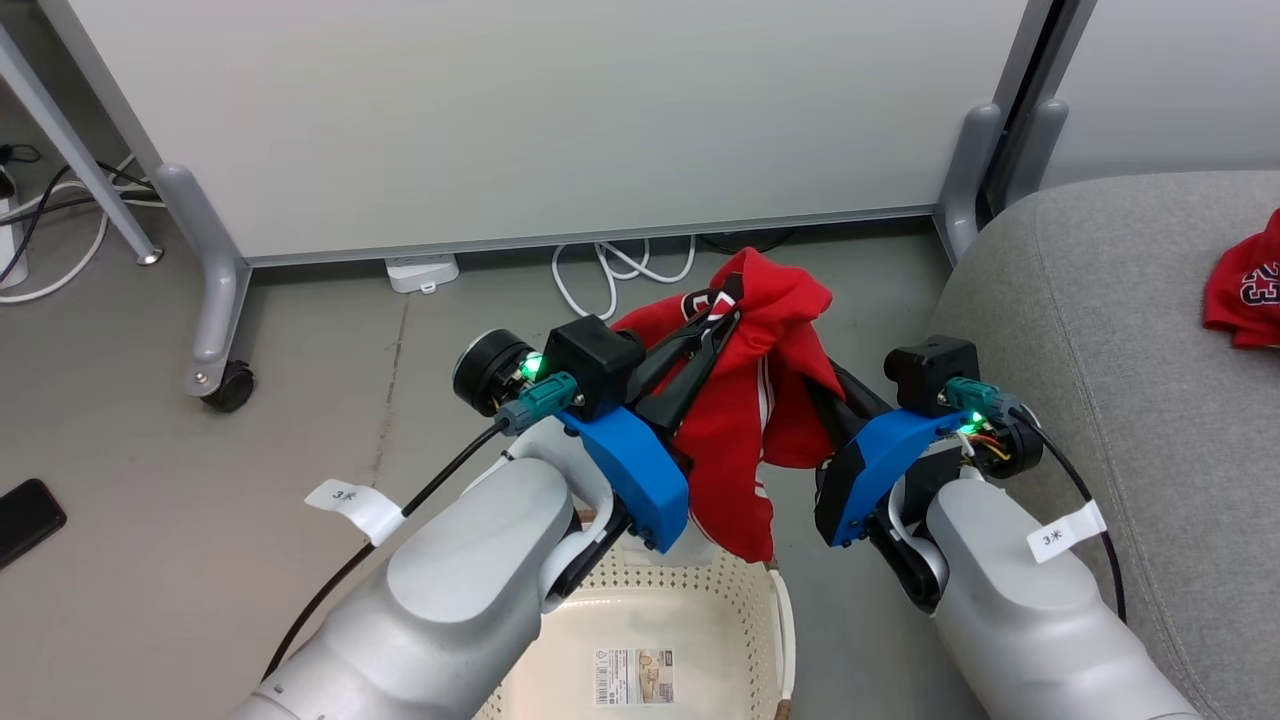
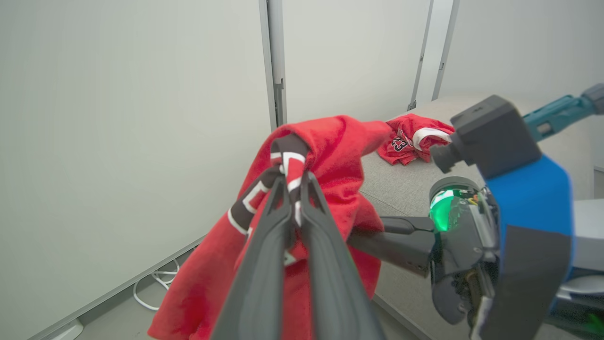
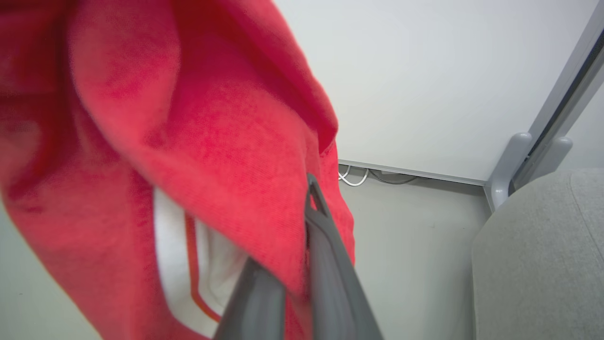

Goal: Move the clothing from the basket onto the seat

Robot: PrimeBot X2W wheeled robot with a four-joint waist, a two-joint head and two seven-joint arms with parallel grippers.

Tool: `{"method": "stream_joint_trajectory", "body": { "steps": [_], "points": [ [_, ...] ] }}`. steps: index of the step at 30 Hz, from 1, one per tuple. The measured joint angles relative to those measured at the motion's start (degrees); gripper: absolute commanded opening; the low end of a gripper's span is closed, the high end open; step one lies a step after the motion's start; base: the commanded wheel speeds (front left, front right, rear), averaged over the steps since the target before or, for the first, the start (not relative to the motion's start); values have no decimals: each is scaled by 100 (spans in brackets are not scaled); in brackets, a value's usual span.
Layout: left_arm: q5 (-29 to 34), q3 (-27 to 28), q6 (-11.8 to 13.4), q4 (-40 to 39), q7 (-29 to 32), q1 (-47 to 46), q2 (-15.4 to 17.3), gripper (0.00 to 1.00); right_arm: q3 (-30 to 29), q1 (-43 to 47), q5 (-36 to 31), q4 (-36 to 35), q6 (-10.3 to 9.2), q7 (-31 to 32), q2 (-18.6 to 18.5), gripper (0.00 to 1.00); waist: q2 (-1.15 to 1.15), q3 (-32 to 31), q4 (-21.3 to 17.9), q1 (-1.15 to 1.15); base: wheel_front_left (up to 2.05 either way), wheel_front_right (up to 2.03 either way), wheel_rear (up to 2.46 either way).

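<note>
The left gripper (image 1: 727, 318) is clenched on a red garment (image 1: 745, 440). In its wrist view the two fingers (image 2: 264, 245) stand pressed together, with black-and-white trim pinched at their tips. The right gripper (image 1: 832, 392) comes in from the other side. Its wrist view shows a fold of the cloth caught between its two close-set fingers (image 3: 330, 264), with one fingertip hidden under the fabric, so it too grips the garment. The garment hangs between both grippers, bunched at the top, with a white panel and a red stripe showing lower down. Its lowest edge dangles over the far end of the basket (image 1: 745, 620); whether it touches the rim cannot be told. A label (image 1: 635, 676) lies on the basket's floor.

To the right of the basket is the grey sofa (image 1: 1100, 320). A second garment (image 1: 1245, 285) lies crumpled on it, well apart from the grippers. A dark phone (image 1: 25, 515) lies on the floor (image 1: 330, 340) to the left. Farther off, white cables (image 1: 615, 268) trail under a pale partition (image 1: 550, 110) on castors.
</note>
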Motion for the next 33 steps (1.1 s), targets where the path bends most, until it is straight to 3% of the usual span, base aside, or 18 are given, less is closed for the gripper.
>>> {"method": "stream_joint_trajectory", "body": {
  "steps": [1, 15, 23, 33],
  "points": [
    [1, 2, 8, 2, -3, 0, 1, 100, 18, -4, 19, 21, 0, -26, 0, 0, 0, -2, -3, 0, 0, 0, 0],
    [-37, 325, 192, -154, -73, 495, 222, 100, -10, -86, 179, 38, 0, -94, -1, 0, 0, -21, -55, 0, 0, 0, 0],
    [498, 1422, 385, -1300, -80, 1530, 537, 100, -283, -26, -2, -475, 0, -100, 0, 0, 0, 45, -191, 0, 0, 0, 0],
    [1462, 2851, 232, -2084, -82, 3122, 533, 100, -162, 145, -60, -965, 0, -102, 0, 0, 0, 67, -505, 0, 0, 0, 0]
  ]
}}
